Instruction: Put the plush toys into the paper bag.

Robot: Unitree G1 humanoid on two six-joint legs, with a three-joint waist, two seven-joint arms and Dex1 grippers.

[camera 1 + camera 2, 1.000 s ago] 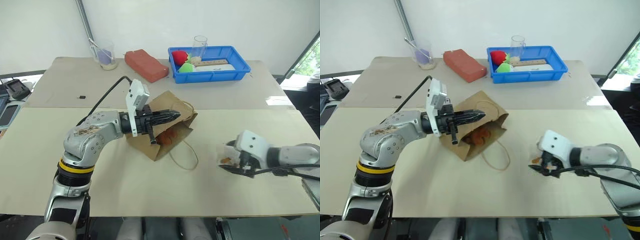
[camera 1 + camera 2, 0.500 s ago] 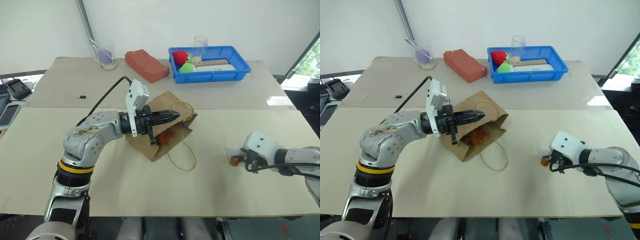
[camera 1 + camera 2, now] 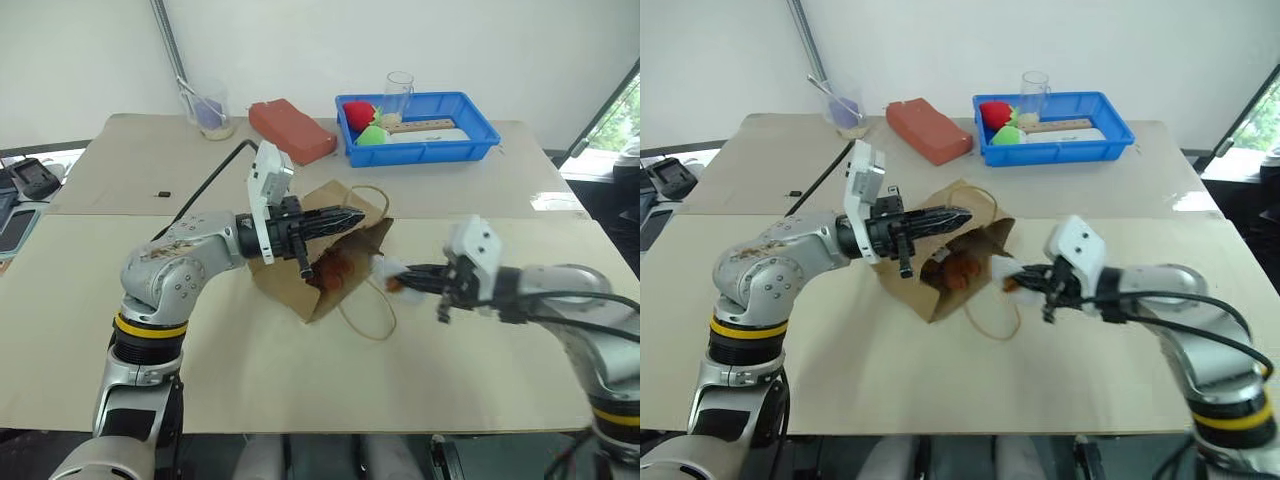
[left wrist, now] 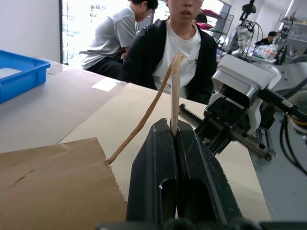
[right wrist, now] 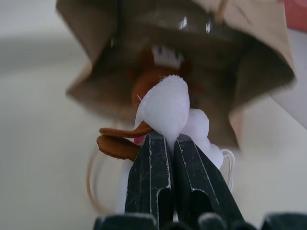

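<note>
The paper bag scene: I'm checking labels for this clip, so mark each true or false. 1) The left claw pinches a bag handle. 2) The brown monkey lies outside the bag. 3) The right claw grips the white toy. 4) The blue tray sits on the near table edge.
1) True: the left claw is shut on a handle of the paper bag.
2) False: the brown monkey is inside the bag.
3) True: the right claw is shut on the white toy.
4) False: the blue tray sits at the far side.
</note>
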